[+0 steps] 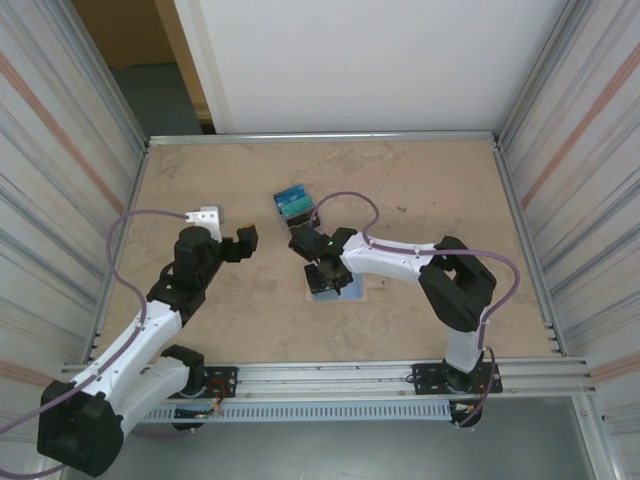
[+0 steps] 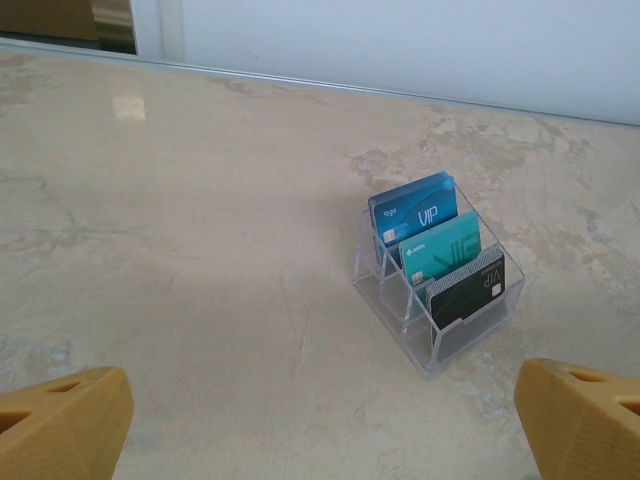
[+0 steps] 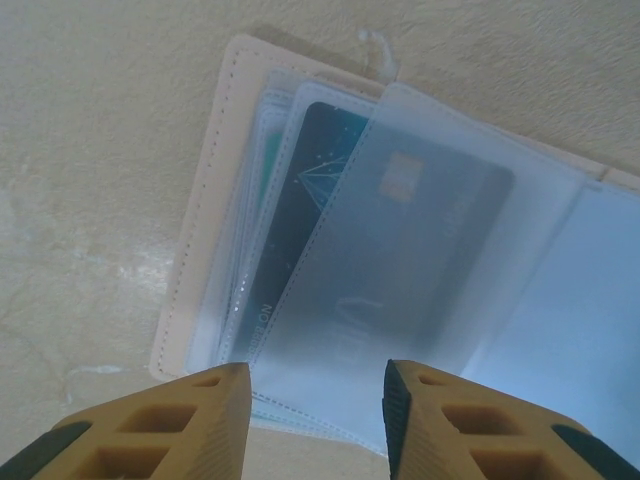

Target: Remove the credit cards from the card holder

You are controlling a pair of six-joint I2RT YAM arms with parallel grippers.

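While my right claw (image 3: 318,412) hangs over open holder (image 3: 200,230), jaws apart — extraction starting; next I pinch card (image 3: 300,230) edge, slide out; left claw (image 2: 320,430) wide open.

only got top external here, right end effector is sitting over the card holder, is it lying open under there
Observer: Yes, the card holder lies open, its clear sleeves fanned out.
Operator: any cards left in it
Observer: A dark card sits in one sleeve.
Operator: whats the blue thing farther up the table
Observer: A clear stand holding a blue card, a teal card and a black card, all upright.
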